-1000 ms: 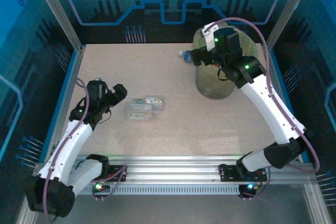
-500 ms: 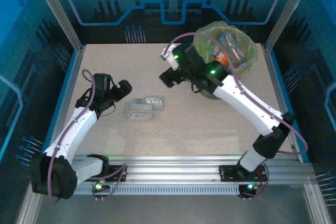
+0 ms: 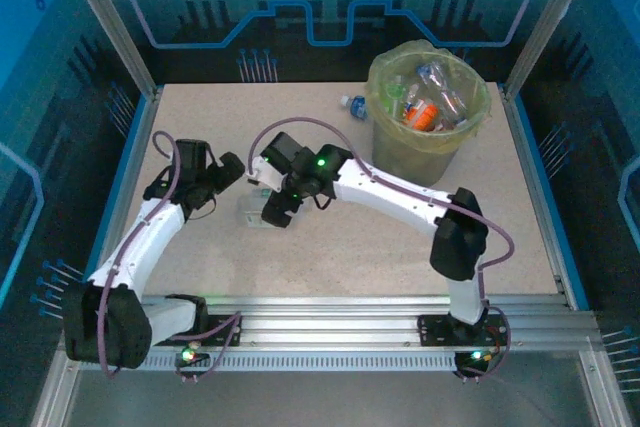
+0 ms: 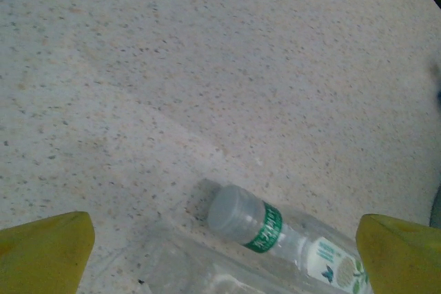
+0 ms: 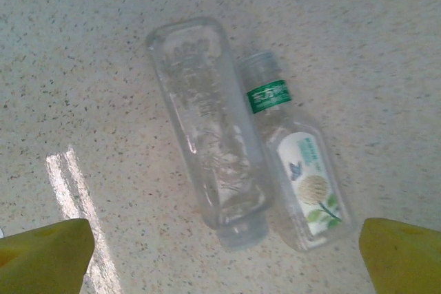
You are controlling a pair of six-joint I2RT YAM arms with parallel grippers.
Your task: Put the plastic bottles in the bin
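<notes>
Speckled beige table [image 3: 350,247] inside a blue-lit enclosure. The bin [image 3: 405,159] stands at the far right, its yellow-green bag folded over the rim and several plastic bottles [image 3: 430,102] already heaped inside. You have three left on the surface. A blue-capped bottle [image 3: 350,104] lies just beside the bin's left wall, and a pair lies mid-table: an unlabelled clear bottle [image 5: 210,129] touching a labelled bottle [image 5: 300,170] with a green neck band, set head to tail on their sides. The right gripper [image 5: 224,256] hangs directly above that pair, its arm stretched across from the bin side. Its yellow fingers are spread wide and hold nothing, likely so they can straddle one body across its narrow width. The left gripper [image 4: 222,246] hangs at the pair's left end, equally spread and empty, with the labelled bottle's cap in view between its fingers. Judgement: both arms are lined up on the same two bottles, so watch for crowding. Because the bottles touch, closing on one will probably nudge the other. The task looks mostly done.
</notes>
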